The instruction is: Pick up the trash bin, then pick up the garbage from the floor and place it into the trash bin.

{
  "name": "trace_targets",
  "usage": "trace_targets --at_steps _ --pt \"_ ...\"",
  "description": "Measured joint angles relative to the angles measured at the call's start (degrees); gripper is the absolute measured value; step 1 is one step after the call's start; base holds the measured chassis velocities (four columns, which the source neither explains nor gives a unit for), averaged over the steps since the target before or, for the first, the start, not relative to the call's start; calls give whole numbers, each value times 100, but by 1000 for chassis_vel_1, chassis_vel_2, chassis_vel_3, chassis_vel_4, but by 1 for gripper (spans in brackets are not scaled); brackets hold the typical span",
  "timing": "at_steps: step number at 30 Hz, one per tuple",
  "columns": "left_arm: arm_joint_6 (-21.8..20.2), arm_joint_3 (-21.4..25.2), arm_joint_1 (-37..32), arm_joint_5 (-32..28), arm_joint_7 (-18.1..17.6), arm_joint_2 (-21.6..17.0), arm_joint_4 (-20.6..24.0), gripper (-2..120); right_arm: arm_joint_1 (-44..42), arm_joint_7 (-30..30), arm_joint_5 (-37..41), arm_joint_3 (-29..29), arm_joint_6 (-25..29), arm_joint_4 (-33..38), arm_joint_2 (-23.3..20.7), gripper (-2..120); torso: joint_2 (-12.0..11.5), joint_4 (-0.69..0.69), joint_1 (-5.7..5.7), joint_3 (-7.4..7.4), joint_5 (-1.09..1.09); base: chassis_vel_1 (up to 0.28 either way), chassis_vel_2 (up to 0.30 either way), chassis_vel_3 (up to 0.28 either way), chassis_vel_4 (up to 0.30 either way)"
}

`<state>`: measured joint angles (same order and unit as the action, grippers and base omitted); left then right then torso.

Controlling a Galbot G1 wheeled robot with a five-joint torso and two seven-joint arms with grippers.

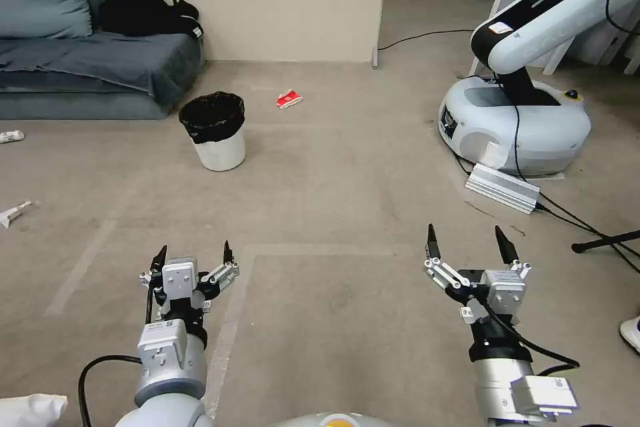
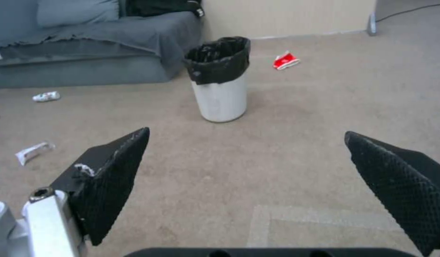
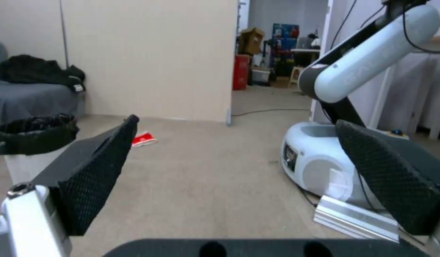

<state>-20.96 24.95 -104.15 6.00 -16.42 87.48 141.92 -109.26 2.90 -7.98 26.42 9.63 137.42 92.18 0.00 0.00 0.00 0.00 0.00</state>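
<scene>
The trash bin (image 1: 215, 131), small, round and white with a black bag over its rim, stands upright on the carpet near the sofa corner; it also shows as the bin (image 2: 220, 80) and the bin (image 3: 32, 142). Garbage lies around it: a red-and-white carton (image 1: 289, 99) beyond it to the right, seen too as the carton (image 2: 285, 60) and the carton (image 3: 143, 139), and white wrappers (image 1: 13, 212) off to the left. My left gripper (image 1: 193, 257) and right gripper (image 1: 468, 239) hover open and empty, well short of the bin.
A grey sofa (image 1: 80, 67) with black clothing lies at the back left. Another white robot base (image 1: 513, 123) with a silver box (image 1: 503, 188) and cables stands at the right. A wall corner (image 1: 377, 47) sits behind. More white litter (image 2: 46, 96) lies by the sofa.
</scene>
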Motion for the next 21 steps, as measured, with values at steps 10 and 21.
trace_targets --at_steps 10,21 --pt "3 -1 -36 220 322 -16 12 100 -32 0 -33 -21 1 -9 -2 100 0 0 0 0 0 0 0 0 0" --pt "75 12 -27 318 409 6 -8 100 -43 -44 -47 28 -5 -21 -4 100 0 0 0 1 0 0 0 0 0"
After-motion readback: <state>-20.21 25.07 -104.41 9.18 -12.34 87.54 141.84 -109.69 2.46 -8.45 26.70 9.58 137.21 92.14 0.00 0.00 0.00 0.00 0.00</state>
